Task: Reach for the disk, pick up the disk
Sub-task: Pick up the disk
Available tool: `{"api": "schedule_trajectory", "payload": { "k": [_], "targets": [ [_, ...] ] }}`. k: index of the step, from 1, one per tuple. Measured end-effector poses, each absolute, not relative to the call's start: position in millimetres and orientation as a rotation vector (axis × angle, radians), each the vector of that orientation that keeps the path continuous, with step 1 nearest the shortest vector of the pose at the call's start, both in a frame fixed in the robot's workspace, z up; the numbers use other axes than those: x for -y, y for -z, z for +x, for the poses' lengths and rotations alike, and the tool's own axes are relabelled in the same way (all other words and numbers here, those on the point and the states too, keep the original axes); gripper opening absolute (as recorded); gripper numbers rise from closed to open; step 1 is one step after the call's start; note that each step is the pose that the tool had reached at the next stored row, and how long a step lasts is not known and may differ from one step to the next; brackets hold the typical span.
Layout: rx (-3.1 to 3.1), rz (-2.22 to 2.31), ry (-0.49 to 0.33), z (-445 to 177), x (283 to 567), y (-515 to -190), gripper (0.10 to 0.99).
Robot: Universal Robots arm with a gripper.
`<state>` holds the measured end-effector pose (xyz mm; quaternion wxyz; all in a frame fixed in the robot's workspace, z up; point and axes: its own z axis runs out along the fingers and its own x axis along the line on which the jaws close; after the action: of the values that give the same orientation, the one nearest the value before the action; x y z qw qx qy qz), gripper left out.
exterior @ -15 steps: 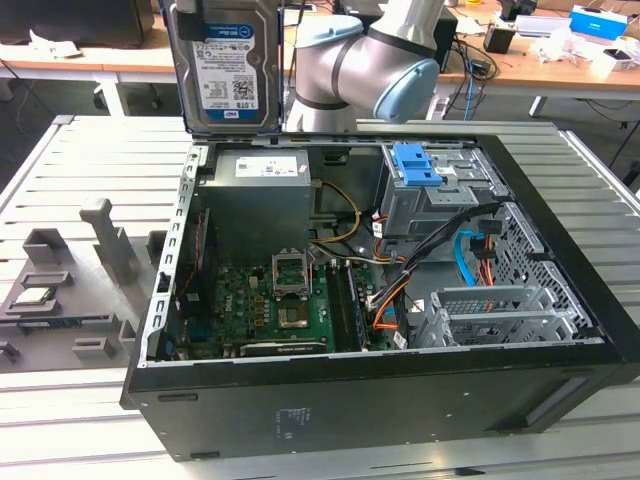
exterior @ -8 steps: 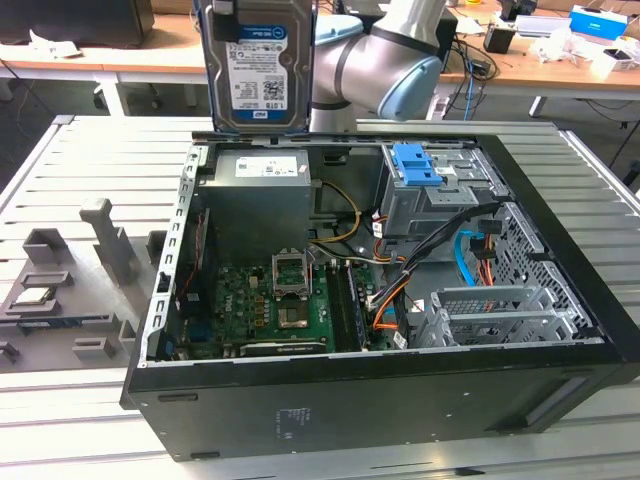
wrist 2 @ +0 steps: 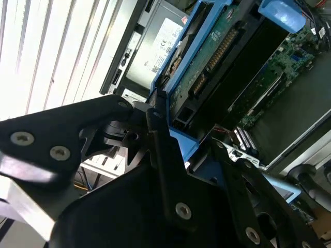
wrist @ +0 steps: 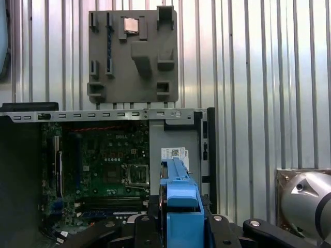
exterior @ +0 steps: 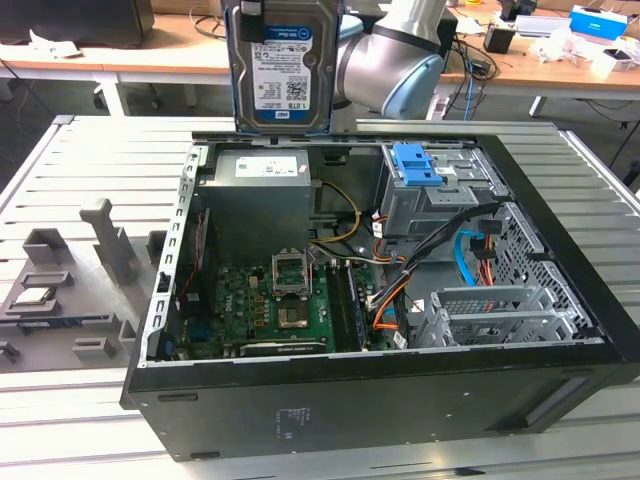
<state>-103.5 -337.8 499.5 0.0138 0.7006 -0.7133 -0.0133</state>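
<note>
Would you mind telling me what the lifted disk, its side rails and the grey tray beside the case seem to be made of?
Disk: likely metal body, dull silver-grey edges, with a glossy paper-like label. Side rails: blue plastic, smooth moulded look. Grey tray: matte, blocky, probably plastic; hard to confirm.

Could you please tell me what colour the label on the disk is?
White and blue, on the disk; clearest in the exterior view.
</note>
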Motion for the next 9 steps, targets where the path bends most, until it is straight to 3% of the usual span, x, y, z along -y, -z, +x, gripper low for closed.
{"api": "schedule_trajectory", "payload": {
  "k": [9],
  "targets": [
    [2.221,2.182,0.041,-61.4,337.7,-499.5,0.369]
  ]
}}
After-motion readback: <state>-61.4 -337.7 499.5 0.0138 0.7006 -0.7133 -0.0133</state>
